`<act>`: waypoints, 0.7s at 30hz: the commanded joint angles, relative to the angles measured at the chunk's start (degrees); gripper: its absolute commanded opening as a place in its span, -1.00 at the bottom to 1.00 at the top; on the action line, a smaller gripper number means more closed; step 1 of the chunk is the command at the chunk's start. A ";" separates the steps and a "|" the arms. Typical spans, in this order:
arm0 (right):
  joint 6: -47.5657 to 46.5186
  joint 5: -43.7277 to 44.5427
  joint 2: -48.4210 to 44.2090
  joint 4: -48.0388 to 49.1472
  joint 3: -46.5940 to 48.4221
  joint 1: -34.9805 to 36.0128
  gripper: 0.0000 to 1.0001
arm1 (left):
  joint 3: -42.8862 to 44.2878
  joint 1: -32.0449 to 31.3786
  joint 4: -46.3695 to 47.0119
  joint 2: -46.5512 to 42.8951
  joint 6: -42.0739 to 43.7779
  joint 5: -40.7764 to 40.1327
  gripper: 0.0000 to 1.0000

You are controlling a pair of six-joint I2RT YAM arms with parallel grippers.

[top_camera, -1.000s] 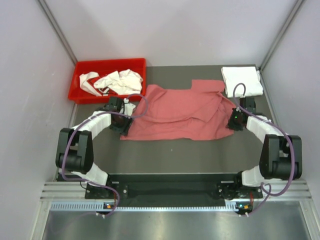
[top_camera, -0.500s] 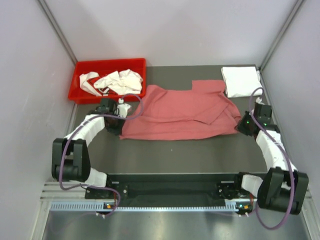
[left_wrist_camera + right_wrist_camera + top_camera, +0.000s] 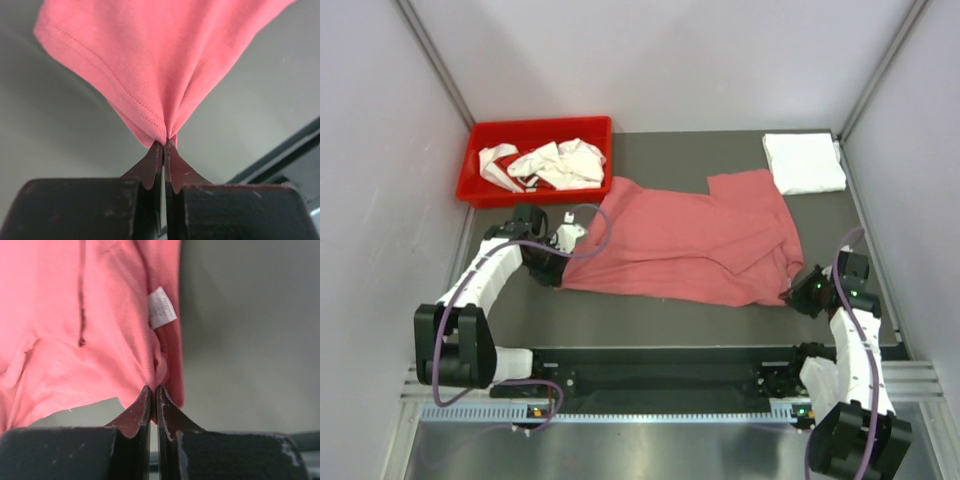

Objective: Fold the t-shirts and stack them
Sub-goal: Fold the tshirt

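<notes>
Red bin (image 3: pixel 541 123) just beyond the left gripper (image 3: pixel 163 146) holds crumpled white shirts (image 3: pixel 556 163). That one and the right gripper (image 3: pixel 154 390) are both pinched tight on the pink t-shirt (image 3: pixel 690 240), spread over the bench (image 3: pixel 650 318) between them. Folded white shirt (image 3: pixel 803 162) sits well past the right gripper.

The table (image 3: pixel 650 320) has a dark grey matte top. A red plastic bin (image 3: pixel 542 123) stands at its far left corner, with its long side parallel to the far edge. Pale walls (image 3: pixel 660 60) enclose the table on three sides. A metal profile (image 3: pixel 432 62) runs along each rear corner. A black plate (image 3: pixel 660 360) and a ribbed aluminium rail (image 3: pixel 660 411) span the near edge.
</notes>
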 commanded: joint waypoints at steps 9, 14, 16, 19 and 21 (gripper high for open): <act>4.49 10.53 -0.51 -9.09 2.51 -1.00 -1.00 | 1.73 0.19 -15.07 -1.63 12.49 2.79 -1.00; 7.12 16.33 -0.42 -10.84 3.74 -1.18 -0.97 | -1.26 0.19 -24.82 -2.16 22.42 6.21 -1.00; 7.91 18.43 -0.42 -11.02 4.35 -1.27 -0.97 | -1.26 0.19 -27.11 -2.33 25.76 7.36 -1.00; 8.00 18.27 0.10 -9.27 4.09 -1.27 -0.96 | 0.05 0.19 -29.31 -2.42 27.43 9.73 -0.96; 8.27 18.44 0.28 -7.60 3.92 -1.53 -0.92 | 1.19 0.10 -29.59 -2.33 27.79 11.83 -0.64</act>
